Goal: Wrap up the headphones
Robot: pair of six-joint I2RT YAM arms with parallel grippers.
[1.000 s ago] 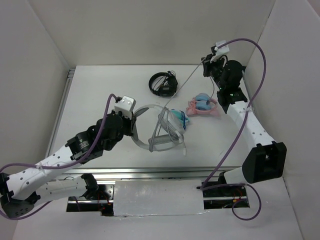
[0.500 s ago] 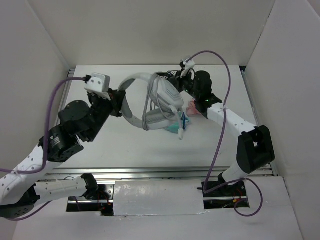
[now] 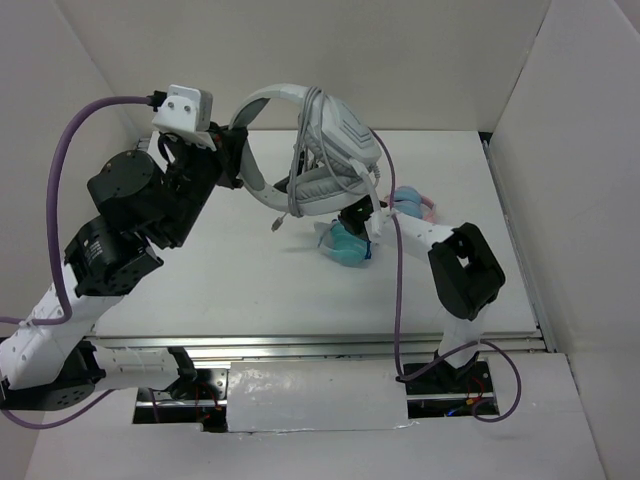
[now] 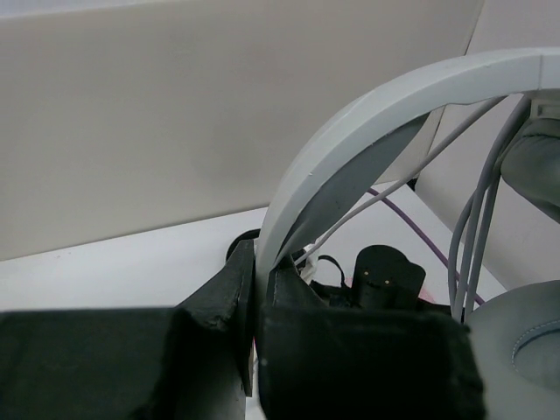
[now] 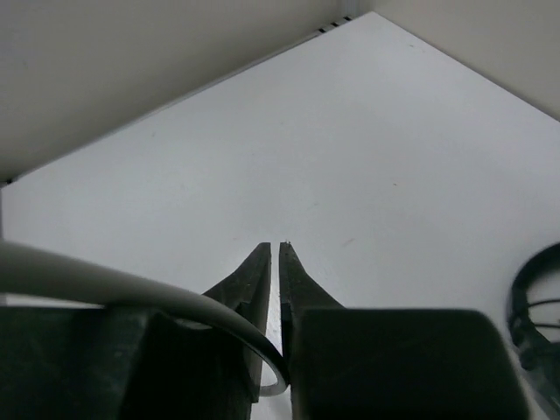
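Left tool (image 4: 259, 262) clamps headphones (image 3: 330, 140) aloft; right tool (image 5: 280, 251) pinches their cable (image 5: 131, 293) (slack loops may slip off).

So the headphones (image 3: 335, 130) band is seen as smooth, faintly glossy white plastic; the ear pads (image 4: 512, 346) are covered in matt grey leatherette. Meanwhile the left gripper (image 4: 261, 271) is moulded in matt black plastic, and the table (image 5: 350, 149) is finished matt white.

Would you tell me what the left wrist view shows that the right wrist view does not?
Only the left wrist view: the left gripper clamping the headphones' white headband, plus a grey ear pad. Only the right wrist view: the right gripper pinching the cable. Both: the grey cable and the white table.
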